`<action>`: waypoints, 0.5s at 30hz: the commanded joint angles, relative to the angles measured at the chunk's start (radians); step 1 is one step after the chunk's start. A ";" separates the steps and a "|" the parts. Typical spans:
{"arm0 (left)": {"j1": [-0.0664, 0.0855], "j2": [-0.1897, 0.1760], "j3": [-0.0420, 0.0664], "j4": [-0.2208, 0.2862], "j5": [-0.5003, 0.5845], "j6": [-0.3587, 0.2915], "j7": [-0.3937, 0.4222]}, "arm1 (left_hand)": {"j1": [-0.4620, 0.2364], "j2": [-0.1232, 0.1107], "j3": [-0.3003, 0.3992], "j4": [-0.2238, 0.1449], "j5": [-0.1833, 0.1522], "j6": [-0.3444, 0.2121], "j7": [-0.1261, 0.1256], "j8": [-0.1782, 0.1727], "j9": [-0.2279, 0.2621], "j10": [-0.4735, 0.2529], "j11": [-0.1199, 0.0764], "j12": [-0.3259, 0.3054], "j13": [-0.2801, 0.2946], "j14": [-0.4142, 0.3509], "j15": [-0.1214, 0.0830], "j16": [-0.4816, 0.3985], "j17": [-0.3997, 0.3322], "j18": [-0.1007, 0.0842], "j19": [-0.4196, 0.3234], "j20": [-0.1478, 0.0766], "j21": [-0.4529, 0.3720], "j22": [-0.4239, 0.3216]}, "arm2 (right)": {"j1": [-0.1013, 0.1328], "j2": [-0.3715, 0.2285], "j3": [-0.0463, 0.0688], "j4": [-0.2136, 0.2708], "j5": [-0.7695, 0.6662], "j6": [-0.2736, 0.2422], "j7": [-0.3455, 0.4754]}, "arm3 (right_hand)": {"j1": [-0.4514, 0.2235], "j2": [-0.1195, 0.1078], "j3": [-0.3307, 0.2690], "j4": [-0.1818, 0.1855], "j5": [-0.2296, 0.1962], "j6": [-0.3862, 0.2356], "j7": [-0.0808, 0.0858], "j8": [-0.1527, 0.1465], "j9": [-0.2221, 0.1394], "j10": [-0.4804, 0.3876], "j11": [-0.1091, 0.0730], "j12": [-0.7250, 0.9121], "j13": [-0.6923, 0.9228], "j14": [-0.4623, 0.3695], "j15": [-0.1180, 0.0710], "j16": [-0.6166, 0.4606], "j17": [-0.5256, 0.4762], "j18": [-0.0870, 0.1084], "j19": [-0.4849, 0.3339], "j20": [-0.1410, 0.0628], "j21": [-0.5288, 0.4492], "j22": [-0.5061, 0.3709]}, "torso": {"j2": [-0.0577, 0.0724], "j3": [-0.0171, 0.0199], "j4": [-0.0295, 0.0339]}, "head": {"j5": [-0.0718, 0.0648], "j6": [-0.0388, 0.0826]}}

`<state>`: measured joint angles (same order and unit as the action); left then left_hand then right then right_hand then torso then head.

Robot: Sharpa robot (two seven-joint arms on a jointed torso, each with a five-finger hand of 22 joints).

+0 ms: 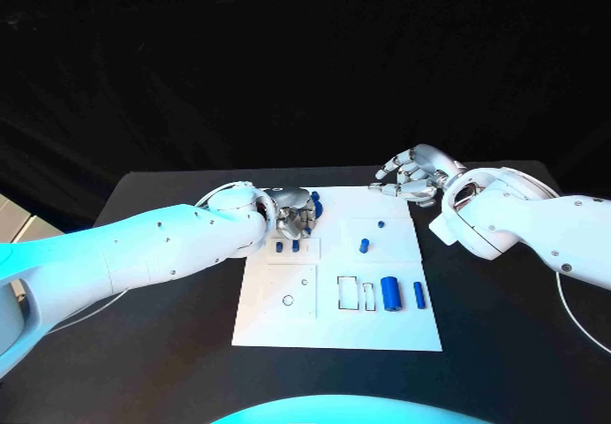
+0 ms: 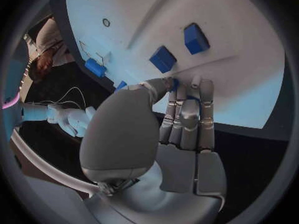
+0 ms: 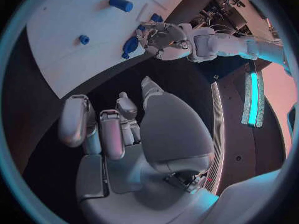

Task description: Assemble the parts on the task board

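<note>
Two hands: left hand [image 1: 296, 219] fingers on blue part [image 1: 316, 209]; right hand [image 1: 410, 178] empty, curled.

Black table [image 1: 178, 291], seemingly dark backdrop [image 1: 305, 79]

Three cameras, one board
Your head camera looks down on the task board [image 1: 337, 291]; each wrist camera sits close behind its own hand, and all three share that board's far end.
</note>
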<state>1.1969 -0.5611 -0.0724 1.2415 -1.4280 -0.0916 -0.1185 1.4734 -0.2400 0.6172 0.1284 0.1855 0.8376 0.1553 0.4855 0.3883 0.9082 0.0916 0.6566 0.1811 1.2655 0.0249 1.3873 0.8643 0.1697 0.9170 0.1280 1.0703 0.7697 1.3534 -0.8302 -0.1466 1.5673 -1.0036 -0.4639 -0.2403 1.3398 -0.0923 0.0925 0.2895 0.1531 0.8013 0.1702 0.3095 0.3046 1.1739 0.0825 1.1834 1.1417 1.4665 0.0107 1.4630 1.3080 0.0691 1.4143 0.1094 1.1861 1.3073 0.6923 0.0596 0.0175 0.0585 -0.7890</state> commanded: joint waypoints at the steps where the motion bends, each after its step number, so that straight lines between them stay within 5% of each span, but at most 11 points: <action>1: -0.001 0.004 -0.001 -0.005 0.002 0.022 -0.010 | 0.009 0.014 0.001 -0.016 -0.004 0.013 -0.001 -0.005 -0.001 0.017 -0.002 -0.011 -0.005 0.014 -0.001 0.008 0.010 0.006 0.015 -0.003 0.022 0.023 | 0.000 0.000 0.000 0.002 -0.006 0.004 0.007 | 0.007 0.001 -0.005 0.002 0.002 0.004 -0.004 0.005 -0.002 -0.006 0.000 -0.005 0.000 0.047 -0.006 -0.005 0.050 0.014 -0.006 -0.001 -0.003 0.033 | 0.000 -0.0008 0.0001 | 0.000 0.000; 7: -0.001 0.009 -0.001 -0.018 -0.001 0.019 0.000 | 0.036 0.029 0.021 -0.068 -0.002 0.029 0.000 -0.029 -0.010 0.045 -0.003 -0.033 -0.012 0.015 -0.005 0.009 0.000 0.005 0.004 -0.011 0.071 0.062 | 0.000 0.000 0.000 0.002 -0.007 0.003 0.007 | 0.007 0.001 -0.005 0.002 0.002 0.004 -0.004 0.005 -0.002 -0.006 0.000 -0.005 0.000 0.047 -0.006 -0.005 0.050 0.014 -0.006 -0.001 -0.003 0.033 | 0.000 -0.0011 0.0005 | 0.001 -0.001; 15: -0.001 0.007 -0.001 -0.018 0.027 -0.026 0.031 | 0.023 0.038 0.025 -0.084 -0.003 0.059 -0.004 -0.038 -0.012 0.071 -0.009 -0.040 -0.012 0.033 -0.009 0.020 0.020 0.000 0.014 -0.012 0.110 0.105 | 0.000 0.002 0.000 0.002 -0.007 0.003 0.007 | 0.005 0.003 -0.006 0.002 0.001 0.005 -0.005 0.007 -0.001 -0.003 -0.001 -0.003 0.000 0.047 -0.006 -0.005 0.050 0.013 -0.005 -0.001 -0.003 0.033 | -0.001 -0.0015 0.0006 | 0.004 0.002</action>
<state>1.1976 -0.5531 -0.0719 1.2209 -1.4222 -0.0978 -0.1094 1.5051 -0.2078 0.6402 0.0506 0.1851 0.8887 0.1498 0.4529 0.3746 0.9721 0.0849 0.6221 0.1685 1.2908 0.0140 1.4006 0.8817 0.1697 0.9254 0.1177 1.1772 0.8714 1.3534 -0.8292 -0.1466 1.5679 -1.0040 -0.4640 -0.2406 1.3398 -0.0923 0.0925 0.2895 0.1531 0.8013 0.1702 0.3095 0.3045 1.1740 0.0825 1.1834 1.1417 1.4666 0.0107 1.4630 1.3078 0.0691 1.4143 0.1094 1.1861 1.3081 0.6917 0.0582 0.0181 0.0613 -0.7883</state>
